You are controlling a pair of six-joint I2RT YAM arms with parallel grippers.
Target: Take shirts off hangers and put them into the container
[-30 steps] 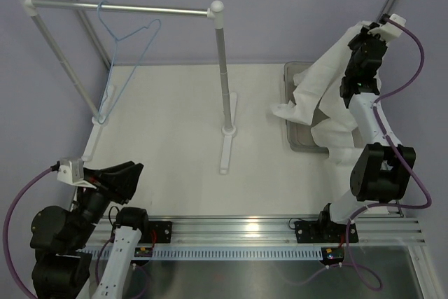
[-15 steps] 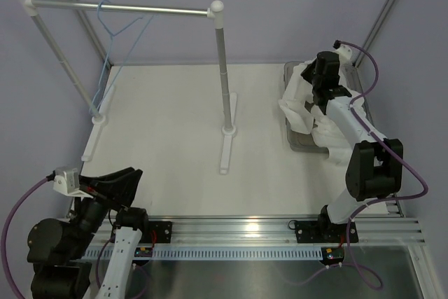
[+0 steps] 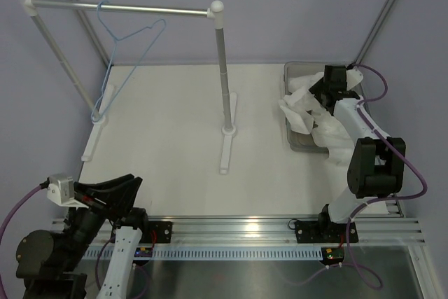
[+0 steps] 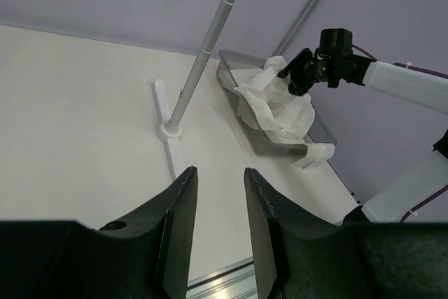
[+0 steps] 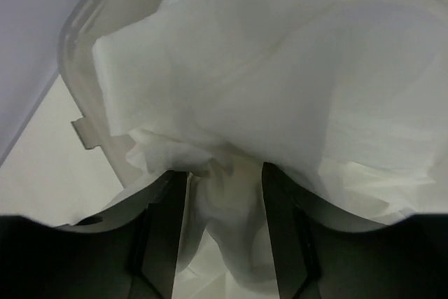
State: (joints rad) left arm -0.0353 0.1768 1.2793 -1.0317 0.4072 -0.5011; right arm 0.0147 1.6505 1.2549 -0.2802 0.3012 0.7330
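Shirt removal looked done: large plain white short-sleeved shirt [image 3: 308, 106] lay bunched in translucent grey plastic bin [image 3: 292, 69] at worktop's far right corner, w/ folds over rim. Light-blue wire hanger [image 3: 129, 36] hung bare. Right gripper [image 5: 224, 173] jaws parted round cloth; left gripper [image 4: 220, 173] jaws released, empty. Tucking-in prob. remained.

You're working in a robotics lab cell: an aluminium mounting rail [image 3: 238, 227] edges the bare white surface [image 3: 175, 124], enclosed by plain lilac walls [image 3: 280, 5] and metal frame struts [image 3: 381, 15].

Soft matt white cloth shirt [image 3: 301, 103], smooth translucent plastic bin [image 3: 289, 75], shiny metal rail [image 3: 161, 10], thin wire hanger [image 3: 114, 38]
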